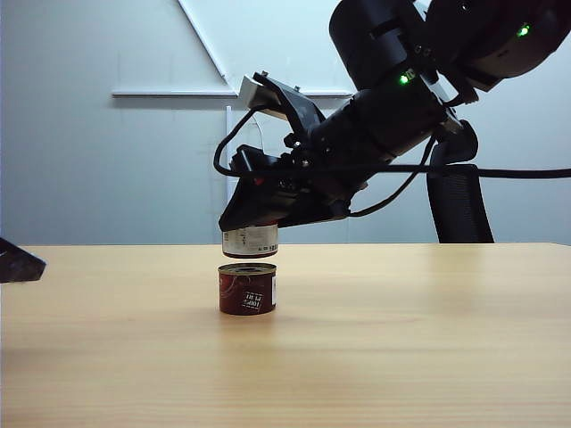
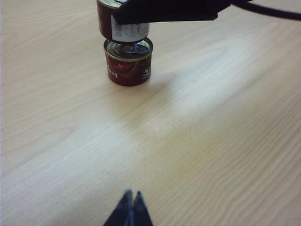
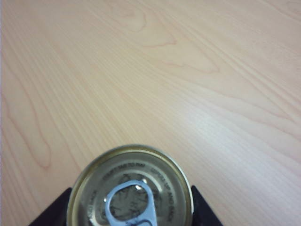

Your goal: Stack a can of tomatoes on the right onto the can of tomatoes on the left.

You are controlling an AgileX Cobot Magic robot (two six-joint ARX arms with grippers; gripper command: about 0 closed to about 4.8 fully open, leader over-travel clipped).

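From the side, the right gripper [image 1: 254,223] hangs over the middle of the tabletop [image 1: 401,330]. Its fingers are clamped on the top can [image 1: 250,242], holding it by its round sides. That can floats just above the bottom can [image 1: 247,288], which stands upright on the wood. There is a thin gap between them, so they are not touching yet. The two look lined up from here. Far off at the left edge a dark bit of the left gripper [image 1: 18,263] pokes in, well apart from the cans.

From the left wrist, I see the left gripper [image 2: 130,209] low over bare wood, its fingers pressed together and holding nothing. Across the tabletop [image 2: 211,141] the bottom can [image 2: 128,62] shows its ring-pull lid, and the top can [image 2: 123,23] sits right over it, maybe a little to one side.

From the right wrist, the top can [image 3: 130,188] fills the near part, with its shiny lid and ring pull. Dark fingers [image 3: 202,209] hug it on both sides.

I think these cans are hard and a bit heavy, with smooth, slippery sides. Holding the round wall is the right place. The lid rims are small, so the can has to come down flat and straight, or it could slide off.
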